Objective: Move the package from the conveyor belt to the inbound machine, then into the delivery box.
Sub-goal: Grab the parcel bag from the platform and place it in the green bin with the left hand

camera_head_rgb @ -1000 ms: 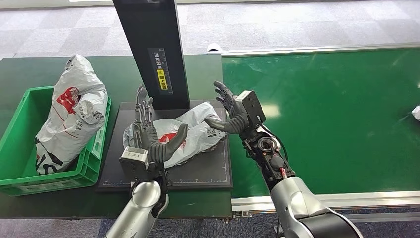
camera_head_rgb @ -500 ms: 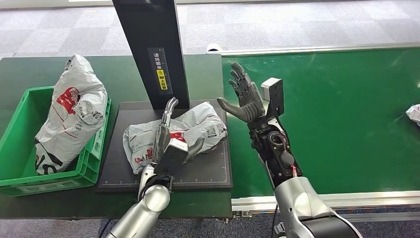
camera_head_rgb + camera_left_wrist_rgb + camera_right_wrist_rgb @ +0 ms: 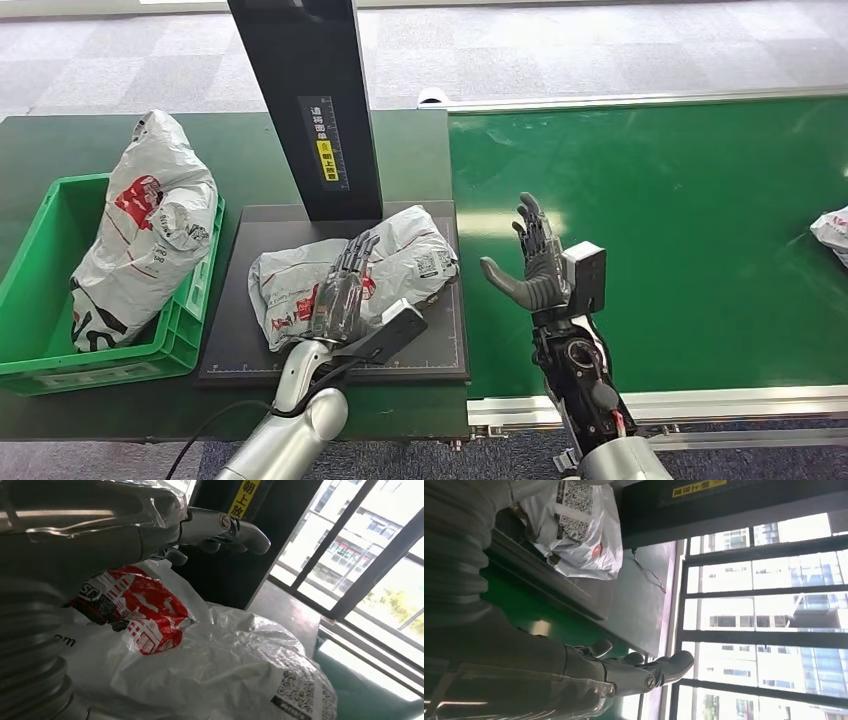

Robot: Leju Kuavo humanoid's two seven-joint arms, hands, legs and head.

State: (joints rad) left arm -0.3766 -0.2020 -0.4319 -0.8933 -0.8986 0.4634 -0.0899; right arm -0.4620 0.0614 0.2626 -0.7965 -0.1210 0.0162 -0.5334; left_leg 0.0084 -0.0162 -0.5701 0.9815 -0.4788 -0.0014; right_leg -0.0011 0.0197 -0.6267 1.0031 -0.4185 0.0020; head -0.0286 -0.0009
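Head view shows the package, a crumpled white poly mailer with red print, lying flat on the dark platform of the inbound machine, just in front of its black upright column. So the 1st leg of the task looks done, and the step in hand is the pick-up from the machine toward the delivery box, the green crate at 9 o'clock from the platform, which already holds another bagged parcel.

The left hand lies over the package's near-left part, fingers straight and close together, pointing toward 12 o'clock; the left wrist view has the fingers stretched out above the bag rather than wrapped round it, so I judge it has no grip and holds nothing. The right hand hovers over the green conveyor belt at 3 o'clock from the platform, palm down-turned, fingers spread, holding nothing, well apart from the package.

The package's long axis runs roughly from 8 o'clock to 2 o'clock, its labelled end toward 2 o'clock, nearest the belt.

Next, the left hand probably needs to close on the slack plastic, which may slip or bunch, lift, and swing toward 9 o'clock. Another white parcel sits at the belt's far 3 o'clock edge.
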